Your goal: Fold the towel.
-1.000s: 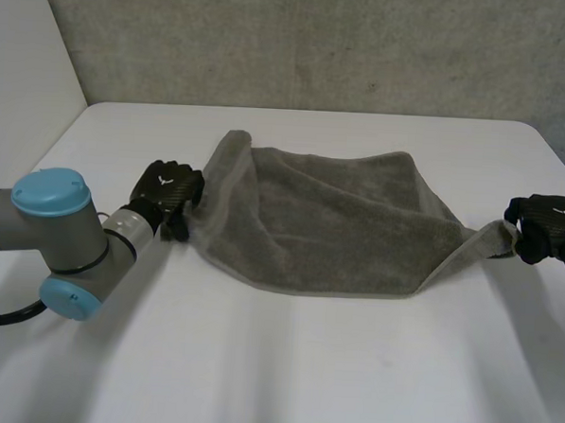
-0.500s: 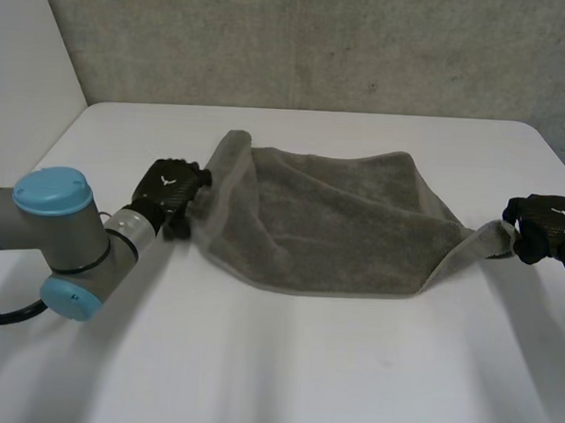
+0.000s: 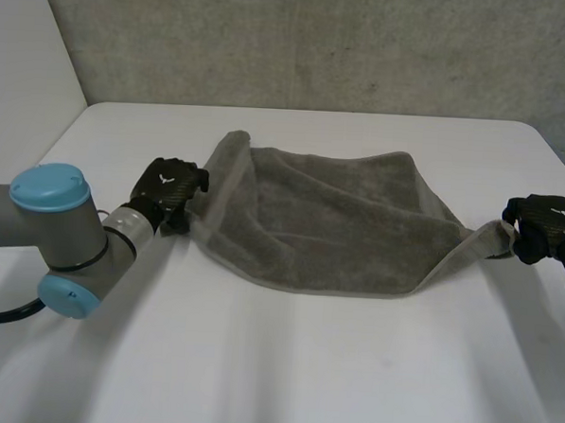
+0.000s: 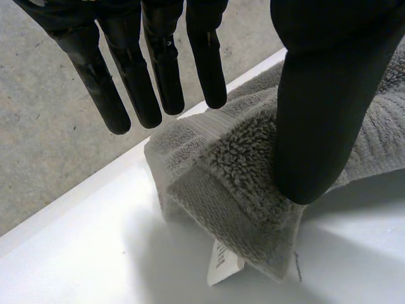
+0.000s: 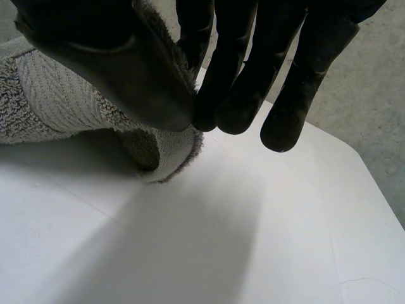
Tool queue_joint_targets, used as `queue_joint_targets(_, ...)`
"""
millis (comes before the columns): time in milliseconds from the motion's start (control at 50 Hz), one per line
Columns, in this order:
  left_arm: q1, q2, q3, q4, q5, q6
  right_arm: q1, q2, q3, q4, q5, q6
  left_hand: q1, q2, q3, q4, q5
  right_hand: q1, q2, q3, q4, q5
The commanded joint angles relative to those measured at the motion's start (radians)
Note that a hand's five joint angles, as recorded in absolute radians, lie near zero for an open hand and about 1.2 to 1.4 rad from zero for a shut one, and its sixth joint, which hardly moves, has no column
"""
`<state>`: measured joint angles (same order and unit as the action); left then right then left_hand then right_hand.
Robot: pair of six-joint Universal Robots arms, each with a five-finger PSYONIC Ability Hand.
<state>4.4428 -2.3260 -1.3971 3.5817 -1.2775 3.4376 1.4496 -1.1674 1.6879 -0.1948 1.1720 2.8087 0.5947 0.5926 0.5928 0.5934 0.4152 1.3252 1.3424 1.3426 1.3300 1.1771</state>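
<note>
The near part of the desk [image 3: 283, 382], across the bottom of the head view, is bare. Above it, at mid-height, the grey towel [image 3: 338, 229] stretches across just over half the width of the frame between the two hands. Its front edge sags in a shallow curve and its left end stands up in a fold.

The left hand [image 3: 173, 189], at centre left, is released. In its wrist view the thumb rests on the towel's corner, just above a small white label [image 4: 221, 266], while the straight fingers stand apart from the thumb at the cloth's far edge. The right hand [image 3: 547, 223], at the far right edge of the frame, is grasping the other end, with a corner of towel nipped between thumb and fingertips.

The looped pile and the slack drape suggest a soft, light, limp cloth that should grip readily but will droop wherever it is unsupported. The hemmed corners look like the best places to take hold, with a firm pinch on each so the edge between them comes up straight.

Beyond the towel the desk runs back to a grey wall [image 3: 320, 43].
</note>
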Motion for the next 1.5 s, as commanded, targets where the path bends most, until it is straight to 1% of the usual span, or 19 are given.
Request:
queue_joint_targets(20,-0.002,-0.004,0.000,0.000,0.000,0.002,0.000,0.000,-0.001,0.000,-0.002,0.000,0.100,0.102,0.102,0.101,0.105,0.071,0.054,0.054,0.066,0.045)
queue_joint_targets(100,-0.002,-0.009,-0.002,0.000,0.001,0.002,0.000,0.000,0.001,0.000,-0.002,0.000,0.244,0.246,0.246,0.245,0.249,0.071,0.054,0.054,0.066,0.045)
queue_joint_targets(160,-0.002,-0.012,0.000,0.002,0.001,0.002,0.000,0.000,0.001,0.000,-0.002,0.000,0.508,0.510,0.510,0.510,0.513,0.071,0.054,0.054,0.066,0.045)
queue_joint_targets(180,-0.002,-0.012,-0.002,0.002,0.003,0.002,0.000,0.000,0.001,0.000,-0.002,0.000,0.703,0.705,0.705,0.704,0.708,0.071,0.054,0.054,0.066,0.045)
queue_joint_targets(220,-0.002,-0.012,-0.002,0.002,0.003,0.002,0.000,0.000,0.001,0.000,-0.002,0.000,0.801,0.803,0.802,0.802,0.806,0.071,0.054,0.054,0.066,0.045)
queue_joint_targets(480,0.007,0.076,-0.034,-0.021,0.000,0.003,0.006,-0.057,0.003,0.018,-0.005,0.002,0.802,0.804,0.803,0.803,0.807,0.071,0.054,0.054,0.066,0.045)
queue_joint_targets(600,0.027,0.274,-0.132,-0.064,0.003,0.002,0.005,-0.247,-0.016,0.103,-0.015,0.015,0.802,0.804,0.803,0.803,0.807,0.071,0.054,0.054,0.066,0.045)
queue_joint_targets(740,0.110,0.592,-0.289,-0.072,0.004,-0.003,-0.006,-0.474,-0.155,0.291,-0.100,0.020,0.802,0.804,0.803,0.803,0.807,0.071,0.054,0.054,0.066,0.045)
queue_joint_targets(860,0.147,0.753,-0.298,-0.147,0.007,-0.008,-0.005,-0.514,-0.356,0.460,-0.118,0.018,0.802,0.804,0.803,0.803,0.807,0.071,0.054,0.054,0.066,0.045)
queue_joint_targets(980,0.150,0.763,-0.266,-0.193,0.009,-0.011,-0.009,-0.460,-0.461,0.545,-0.129,0.003,0.802,0.804,0.803,0.803,0.807,0.071,0.054,0.054,0.066,0.045)
queue_joint_targets(1040,0.148,0.723,-0.249,-0.207,0.007,-0.012,0.015,-0.350,-0.504,0.586,-0.127,-0.038,0.802,0.804,0.803,0.803,0.807,0.071,0.054,0.054,0.066,0.045)
queue_joint_targets(1140,0.139,0.557,-0.188,-0.235,0.003,-0.011,0.118,-0.175,-0.556,0.657,-0.083,-0.186,0.802,0.804,0.803,0.803,0.807,0.071,0.054,0.054,0.066,0.045)
queue_joint_targets(1220,0.139,0.356,-0.030,-0.305,-0.005,-0.011,0.167,-0.010,-0.621,0.664,0.035,-0.277,0.802,0.804,0.803,0.803,0.807,0.071,0.054,0.054,0.066,0.045)
queue_joint_targets(1360,0.118,0.139,0.337,-0.428,-0.079,-0.012,0.227,0.163,-0.807,0.508,0.127,-0.239,0.802,0.804,0.803,0.803,0.807,0.071,0.054,0.054,0.066,0.045)
queue_joint_targets(1400,0.101,0.112,0.490,-0.408,-0.101,-0.021,0.265,0.167,-0.843,0.276,0.150,-0.151,0.802,0.804,0.803,0.803,0.807,0.071,0.054,0.054,0.066,0.045)
queue_joint_targets(1420,0.101,0.112,0.490,-0.408,-0.102,-0.021,0.265,0.167,-0.843,0.275,0.150,-0.150,0.802,0.804,0.803,0.803,0.807,0.071,0.054,0.054,0.066,0.045)
queue_joint_targets(1460,0.096,0.114,0.544,-0.362,-0.109,-0.035,0.278,0.126,-0.802,-0.011,0.198,-0.016,0.802,0.804,0.803,0.803,0.807,0.071,0.054,0.054,0.066,0.045)
queue_joint_targets(1480,0.092,0.122,0.568,-0.290,-0.118,-0.060,0.278,0.126,-0.801,-0.012,0.198,-0.015,0.802,0.804,0.803,0.803,0.807,0.071,0.054,0.054,0.066,0.045)
queue_joint_targets(1500,0.086,0.151,0.567,-0.196,-0.132,-0.102,0.276,0.073,-0.756,-0.137,0.225,0.047,0.802,0.804,0.803,0.803,0.807,0.071,0.054,0.054,0.066,0.045)
